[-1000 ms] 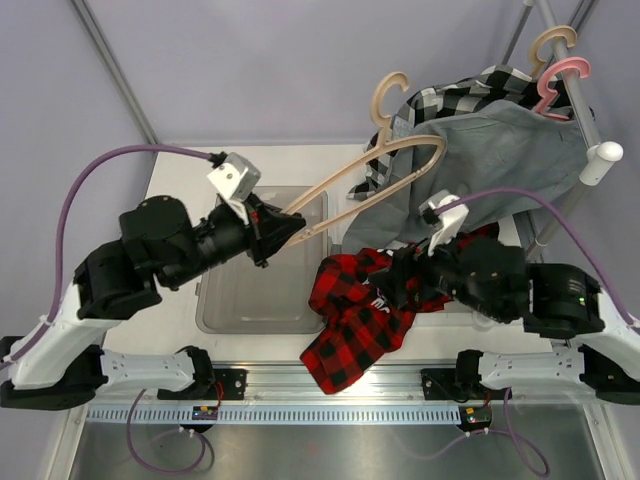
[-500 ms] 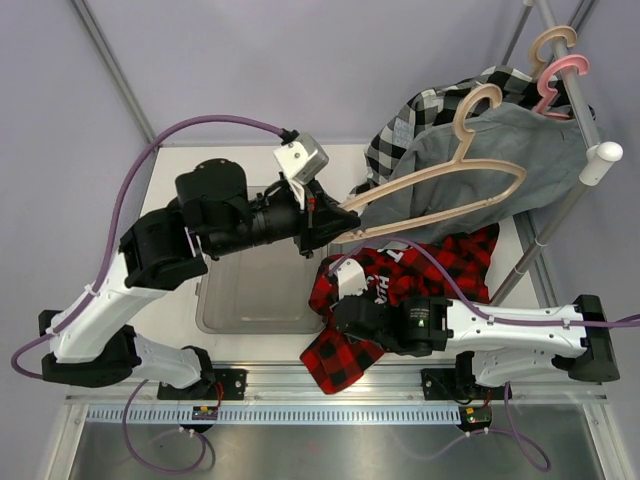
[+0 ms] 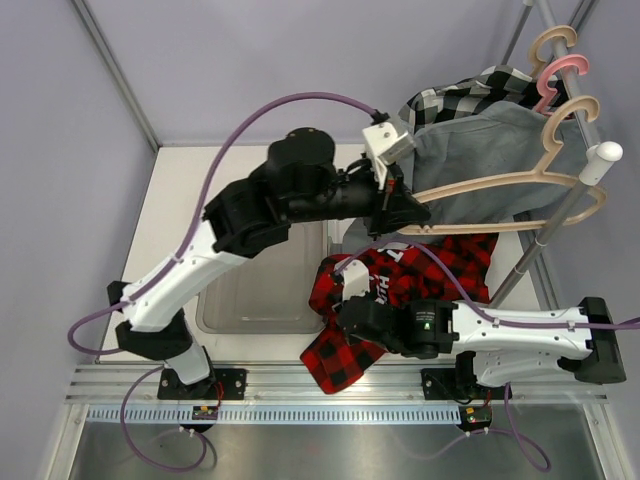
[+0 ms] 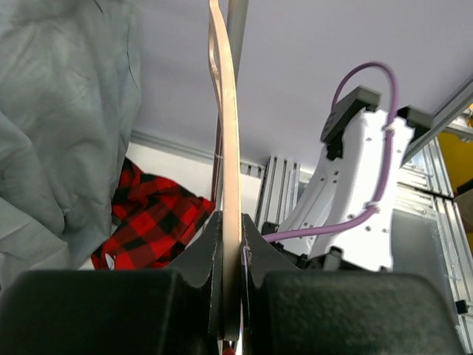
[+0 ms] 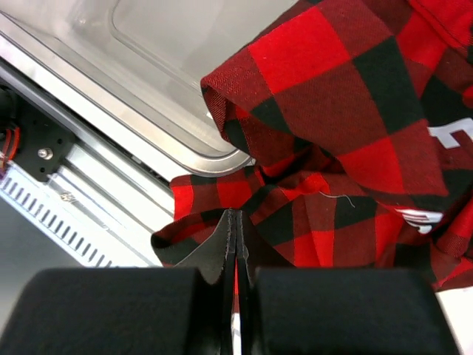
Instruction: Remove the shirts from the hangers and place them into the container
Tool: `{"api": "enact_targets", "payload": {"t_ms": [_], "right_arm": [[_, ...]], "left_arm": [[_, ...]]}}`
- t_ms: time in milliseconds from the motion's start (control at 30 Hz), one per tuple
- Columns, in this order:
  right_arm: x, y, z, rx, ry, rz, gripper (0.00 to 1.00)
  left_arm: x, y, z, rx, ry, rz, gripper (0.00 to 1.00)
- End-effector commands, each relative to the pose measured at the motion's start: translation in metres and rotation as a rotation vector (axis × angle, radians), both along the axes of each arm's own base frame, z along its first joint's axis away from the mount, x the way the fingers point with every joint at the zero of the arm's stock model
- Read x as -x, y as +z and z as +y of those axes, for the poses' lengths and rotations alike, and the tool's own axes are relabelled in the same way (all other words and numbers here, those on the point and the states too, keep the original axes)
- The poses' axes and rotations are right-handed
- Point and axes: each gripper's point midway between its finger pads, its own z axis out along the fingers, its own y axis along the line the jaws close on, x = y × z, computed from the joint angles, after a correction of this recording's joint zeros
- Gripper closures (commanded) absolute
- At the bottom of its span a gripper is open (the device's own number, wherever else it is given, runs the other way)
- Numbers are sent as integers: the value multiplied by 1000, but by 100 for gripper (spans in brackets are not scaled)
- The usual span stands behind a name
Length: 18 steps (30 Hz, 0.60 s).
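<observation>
Aloft, left tool [image 4: 232,222] clamps tan hanger [image 4: 225,111]; right tool [image 5: 235,216] clenched over plaid shirt [image 5: 318,96] by container [image 3: 215,315].

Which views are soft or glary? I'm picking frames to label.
Top external: evenly lit and sharp. Left wrist: the tan hanger and the left gripper clamping it look soft, too near the lens. Right wrist: the plaid shirt is crisp, the right gripper dark and blurred, a mild sheen on the container rim.
</observation>
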Motion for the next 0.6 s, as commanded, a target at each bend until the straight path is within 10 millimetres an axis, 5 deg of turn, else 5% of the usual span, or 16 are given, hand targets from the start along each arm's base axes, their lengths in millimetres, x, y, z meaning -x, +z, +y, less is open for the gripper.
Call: {"api": "enact_targets", "payload": {"t_ms": [0, 233, 567], "right_arm": [[-1, 17, -4, -83, -44, -6, 100], [-1, 10, -18, -69, -64, -5, 100], [-2, 4, -25, -53, -85, -3, 100]], "left_arm": [[-2, 31, -7, 100, -65, -26, 100], [-29, 19, -33, 127, -108, 18, 100], [-36, 9, -60, 160, -170, 54, 100]]}}
